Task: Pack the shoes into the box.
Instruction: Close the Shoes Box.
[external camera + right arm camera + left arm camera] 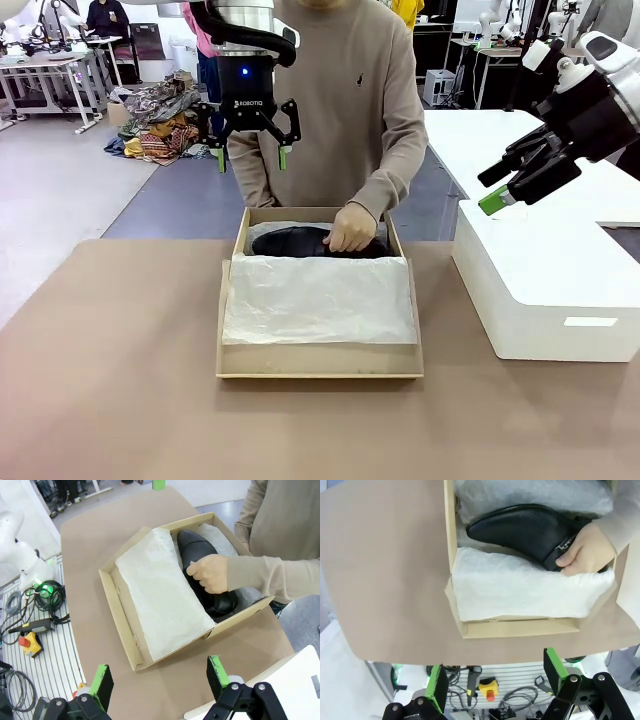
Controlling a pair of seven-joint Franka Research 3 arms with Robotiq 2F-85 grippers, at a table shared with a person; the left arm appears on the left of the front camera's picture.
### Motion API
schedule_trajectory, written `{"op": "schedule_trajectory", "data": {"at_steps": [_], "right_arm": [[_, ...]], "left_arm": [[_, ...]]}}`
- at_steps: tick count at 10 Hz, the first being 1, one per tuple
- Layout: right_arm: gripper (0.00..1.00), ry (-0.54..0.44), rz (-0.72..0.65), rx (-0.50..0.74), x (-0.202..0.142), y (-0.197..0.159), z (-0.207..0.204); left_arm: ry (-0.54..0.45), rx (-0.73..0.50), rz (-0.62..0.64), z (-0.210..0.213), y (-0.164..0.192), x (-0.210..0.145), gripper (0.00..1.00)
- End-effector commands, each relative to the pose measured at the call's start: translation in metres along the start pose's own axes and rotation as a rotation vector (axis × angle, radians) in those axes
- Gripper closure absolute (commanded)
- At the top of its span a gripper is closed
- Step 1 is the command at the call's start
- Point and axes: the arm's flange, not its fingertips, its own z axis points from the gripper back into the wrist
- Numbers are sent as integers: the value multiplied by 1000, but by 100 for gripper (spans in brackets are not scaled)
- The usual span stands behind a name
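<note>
Carefully, I judge, is how this step wants doing, since the person's hand [352, 228] is on the shoe [290, 242] inside the box [320, 366], and I have no business crowding it. Nearest me on the table [100, 390], the box's front half lies under a sheet of white tissue paper [318, 300]. Any descent of mine should miss that sheet and wait until the hand is clear. My left gripper [252, 158] hangs above the box's near side, jaws wide apart and holding nothing (poorly placed to come down, I think, and short of the hand for now). My right gripper [494, 192] is off to the side, over the white box [540, 300], likewise fully spread and empty.

As for the shoe, it lies in the box's far half, across its width, bedded on crinkled tissue with its pointed toe toward my left. It is black with a soft sheen, and a small metal buckle shows by the person's fingers. Whether a second shoe lies beside or beneath it I cannot tell.
</note>
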Motion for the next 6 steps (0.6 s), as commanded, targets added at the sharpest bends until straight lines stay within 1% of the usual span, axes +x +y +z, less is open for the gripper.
{"op": "schedule_trajectory", "data": {"at_steps": [1,2,4,6], "right_arm": [[0,-37,19,13,1,-2,-2],[0,-37,19,13,1,-2,-2],[0,-37,19,13,1,-2,-2],[0,-37,19,13,1,-2,-2]], "left_arm": [[17,44,-127,2,14,3,0],[-4,121,-328,2,33,5,0],[46,124,-630,9,69,4,0],[87,112,-880,15,101,7,0]]}}
